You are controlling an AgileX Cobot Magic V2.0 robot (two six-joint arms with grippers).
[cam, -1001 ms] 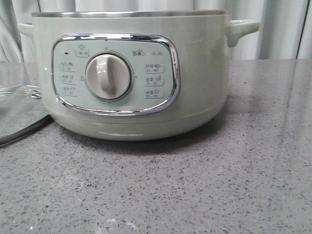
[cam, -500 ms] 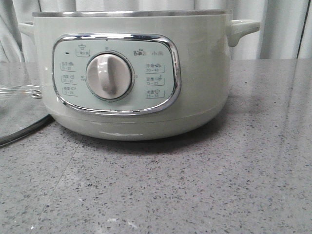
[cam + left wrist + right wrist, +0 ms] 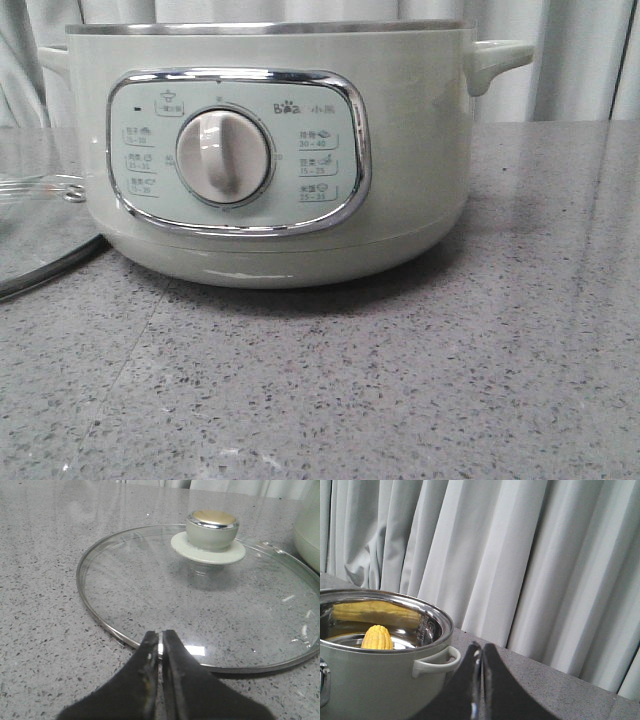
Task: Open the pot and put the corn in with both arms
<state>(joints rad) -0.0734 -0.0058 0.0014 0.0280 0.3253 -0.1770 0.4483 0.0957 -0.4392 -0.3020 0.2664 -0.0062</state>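
The pale green pot [image 3: 270, 150] stands open on the grey table, with its dial and control panel facing the front view. In the right wrist view the yellow corn [image 3: 377, 637] lies inside the pot [image 3: 370, 680], below the steel rim. My right gripper [image 3: 480, 650] is shut and empty, beside the pot's side handle [image 3: 437, 662]. The clear glass lid [image 3: 200, 600] lies flat on the table beside the pot. My left gripper [image 3: 160, 637] is shut and empty, above the lid's near rim. Neither gripper shows in the front view.
The lid's edge [image 3: 40, 230] shows at the far left of the front view. A pale curtain [image 3: 520, 555] hangs behind the table. The lid's green knob with a gold cap [image 3: 212, 529] stands upright at its middle.
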